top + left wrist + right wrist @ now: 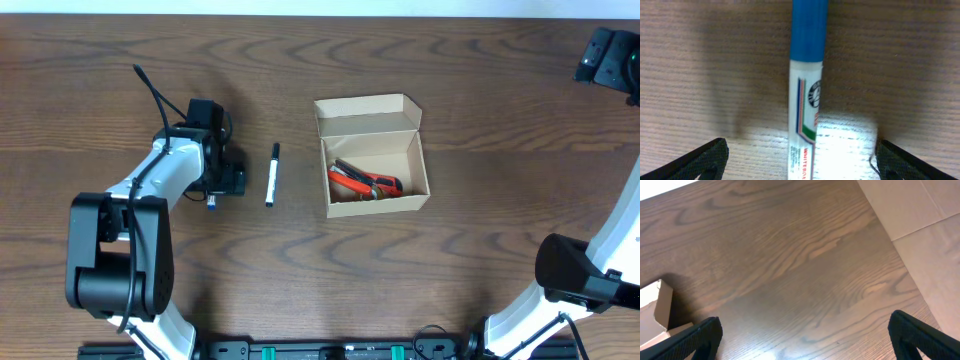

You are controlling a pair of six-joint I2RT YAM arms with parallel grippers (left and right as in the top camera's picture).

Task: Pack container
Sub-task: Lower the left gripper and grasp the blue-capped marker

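Note:
The tan cardboard container (420, 205) stands open at the table's middle, its flap lid (365, 108) raised at the back. A tool with red and orange handles lies inside. A corner of the container shows in the right wrist view (662, 306). My left gripper (222, 180) is low over the table, left of the container. In the left wrist view it is open (802, 162), its fingers on either side of a blue-capped whiteboard marker (806, 100) that lies on the wood. My right gripper (607, 55) is open and empty (805, 340) at the far right corner.
A white marker with a black cap (271, 175) lies on the table between the left gripper and the container. The table's far right edge (890, 240) shows in the right wrist view, with a tan floor beyond it.

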